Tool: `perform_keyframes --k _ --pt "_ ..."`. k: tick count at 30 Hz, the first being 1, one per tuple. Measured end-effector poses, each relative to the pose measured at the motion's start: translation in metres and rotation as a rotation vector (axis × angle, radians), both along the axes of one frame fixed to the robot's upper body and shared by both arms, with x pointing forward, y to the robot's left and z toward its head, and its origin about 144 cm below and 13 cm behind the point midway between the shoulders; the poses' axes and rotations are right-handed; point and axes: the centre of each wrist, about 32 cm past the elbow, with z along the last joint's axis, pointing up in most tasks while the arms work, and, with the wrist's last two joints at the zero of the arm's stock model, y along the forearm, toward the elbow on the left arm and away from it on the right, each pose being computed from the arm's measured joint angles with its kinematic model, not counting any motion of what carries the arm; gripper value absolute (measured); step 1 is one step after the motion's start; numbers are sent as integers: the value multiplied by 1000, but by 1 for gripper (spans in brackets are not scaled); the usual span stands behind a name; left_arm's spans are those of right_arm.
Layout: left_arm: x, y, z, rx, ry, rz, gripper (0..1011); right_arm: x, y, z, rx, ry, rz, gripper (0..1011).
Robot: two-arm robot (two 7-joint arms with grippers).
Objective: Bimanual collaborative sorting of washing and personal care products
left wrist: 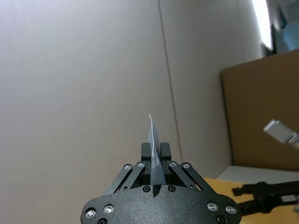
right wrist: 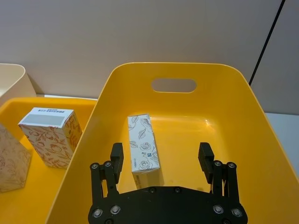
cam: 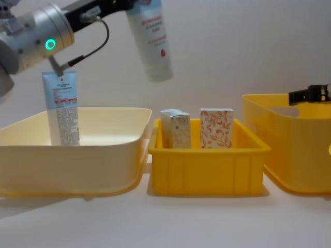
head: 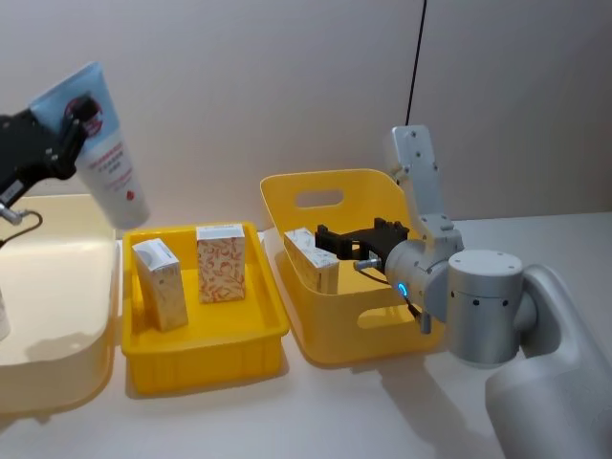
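Closest to the head camera, the right arm (head: pixel 488 306) reaches forward over the desk (head: pixel 316 411).

On the robot's left sits the wide cream bin (cam: pixel 31 155), where a second tube (cam: pixel 61 108) stands upright. On its right is the deep yellow bin (head: pixel 354 330), and the shallow yellow tray (head: pixel 206 349) lies between the two.

High on the left, the left claw (left wrist: pixel 156 151) is clamped on the crimped end of the red-logo tube (head: pixel 110 158). That tube hangs cap-down and tilted, roughly above the border of the cream bin and the tray.

An orange floral box (head: pixel 222 263) and a pale marbled box (head: pixel 160 284) stand upright in the tray.

The line-print box (right wrist: pixel 144 147) lies on its side on the deep bin's floor, close to the wall on the tray side. The right claw (right wrist: pixel 161 151) hovers over it with fingers spread wide. The box's long axis runs away from the robot, crossing the line between the fingers. It sits off-centre, toward the tray-side finger, so a small shift left before descending looks needed. The right arm is plainly the nearer one.
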Motion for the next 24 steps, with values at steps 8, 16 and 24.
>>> perform_keyframes --k 8,16,24 --pt "13 -7 16 -63 -55 -128 119 0 0 0 0 0 0 1001" --pt "22 -15 31 -115 -108 -228 119 1 -1 -1 -4 1 3 1001" --pt "27 -20 40 -146 -140 -284 118 2 0 -1 -23 -20 58 1001"
